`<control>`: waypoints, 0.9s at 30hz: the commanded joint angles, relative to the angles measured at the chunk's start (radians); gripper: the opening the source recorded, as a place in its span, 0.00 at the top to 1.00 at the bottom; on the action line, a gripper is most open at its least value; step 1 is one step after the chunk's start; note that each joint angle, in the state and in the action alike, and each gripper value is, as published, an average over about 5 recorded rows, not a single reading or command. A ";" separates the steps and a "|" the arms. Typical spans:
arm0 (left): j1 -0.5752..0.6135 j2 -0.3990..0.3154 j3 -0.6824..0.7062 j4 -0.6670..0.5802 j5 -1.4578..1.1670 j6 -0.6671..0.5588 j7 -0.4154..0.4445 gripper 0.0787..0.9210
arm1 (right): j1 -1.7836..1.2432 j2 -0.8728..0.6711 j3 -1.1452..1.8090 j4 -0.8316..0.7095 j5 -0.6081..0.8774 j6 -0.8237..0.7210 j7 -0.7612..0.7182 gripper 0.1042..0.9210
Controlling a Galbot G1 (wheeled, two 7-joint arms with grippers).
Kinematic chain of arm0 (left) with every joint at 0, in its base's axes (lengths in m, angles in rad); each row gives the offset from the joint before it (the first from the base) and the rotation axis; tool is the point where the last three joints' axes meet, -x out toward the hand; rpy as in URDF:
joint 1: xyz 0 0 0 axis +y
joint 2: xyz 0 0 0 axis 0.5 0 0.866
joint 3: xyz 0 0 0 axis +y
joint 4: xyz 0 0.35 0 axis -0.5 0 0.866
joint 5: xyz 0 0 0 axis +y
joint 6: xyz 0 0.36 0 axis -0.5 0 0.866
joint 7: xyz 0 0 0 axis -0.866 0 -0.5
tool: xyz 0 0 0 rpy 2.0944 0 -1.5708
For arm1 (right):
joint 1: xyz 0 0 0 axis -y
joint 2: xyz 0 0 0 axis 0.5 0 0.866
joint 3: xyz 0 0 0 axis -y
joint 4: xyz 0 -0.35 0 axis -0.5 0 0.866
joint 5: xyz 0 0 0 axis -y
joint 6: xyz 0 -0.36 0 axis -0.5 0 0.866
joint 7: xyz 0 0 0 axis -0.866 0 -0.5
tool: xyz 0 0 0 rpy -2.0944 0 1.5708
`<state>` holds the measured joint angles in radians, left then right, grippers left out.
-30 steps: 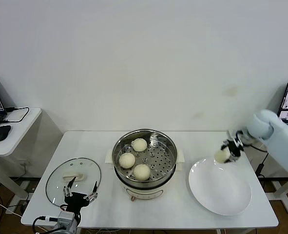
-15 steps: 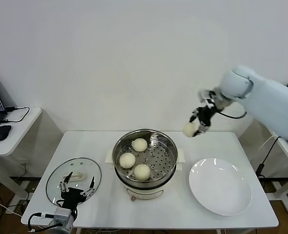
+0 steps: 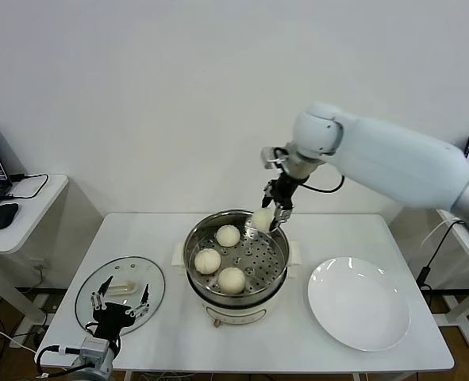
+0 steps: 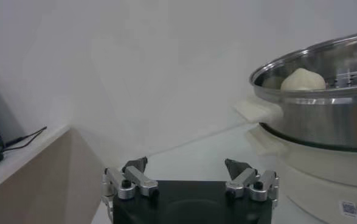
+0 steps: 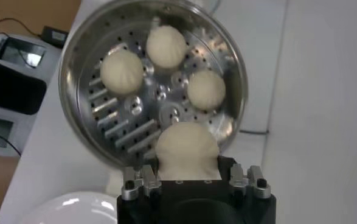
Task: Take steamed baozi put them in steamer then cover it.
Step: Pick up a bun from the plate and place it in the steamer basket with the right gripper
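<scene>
Right claw: upper centre of the head view, above the far right rim of the steamer, pinching 1 steamed baozi; in the right wrist view the bun sits between its fingers.
Left claw: lower left of the head view, at the near edge of the surface, fingers spread wide and holding nothing; the left wrist view shows the same spread fingers.
Steamer: centre of the head view, stainless pot on a cream-white base, uncovered.
Baozi in steamer: 3 on the perforated tray, 1 toward the back, 1 at the left, 1 at the front.
Cover: lower left of the head view, glass lid lying flat on the surface beside the steamer, its cream-white handle up, just behind the left claw.
Plate: lower right of the head view, white, right of the steamer.
Surface: white table carrying steamer, cover and plate.
</scene>
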<state>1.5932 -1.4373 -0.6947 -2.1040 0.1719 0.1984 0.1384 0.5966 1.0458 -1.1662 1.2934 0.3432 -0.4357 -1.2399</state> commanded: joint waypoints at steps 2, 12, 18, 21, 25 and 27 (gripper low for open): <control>0.002 0.003 0.001 -0.001 -0.003 0.000 -0.001 0.12 | -0.033 0.104 -0.070 -0.024 0.010 -0.043 0.025 0.39; -0.002 -0.002 0.007 0.013 -0.001 -0.001 -0.001 0.12 | -0.128 0.082 -0.062 -0.026 -0.046 -0.056 0.049 0.39; -0.002 -0.004 0.008 0.018 -0.001 -0.001 -0.002 0.12 | -0.162 0.082 -0.051 -0.036 -0.072 -0.060 0.053 0.39; -0.003 -0.004 0.008 0.021 -0.001 -0.001 -0.002 0.12 | -0.173 0.081 -0.048 -0.041 -0.082 -0.061 0.060 0.39; -0.007 -0.004 0.008 0.021 -0.002 -0.001 -0.001 0.12 | -0.184 0.079 -0.044 -0.045 -0.094 -0.062 0.069 0.39; -0.007 -0.004 0.008 0.022 -0.001 -0.001 -0.001 0.12 | -0.189 0.076 -0.039 -0.045 -0.099 -0.063 0.077 0.38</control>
<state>1.5864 -1.4423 -0.6865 -2.0832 0.1711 0.1970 0.1372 0.4427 1.1180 -1.2079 1.2508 0.2682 -0.4935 -1.1800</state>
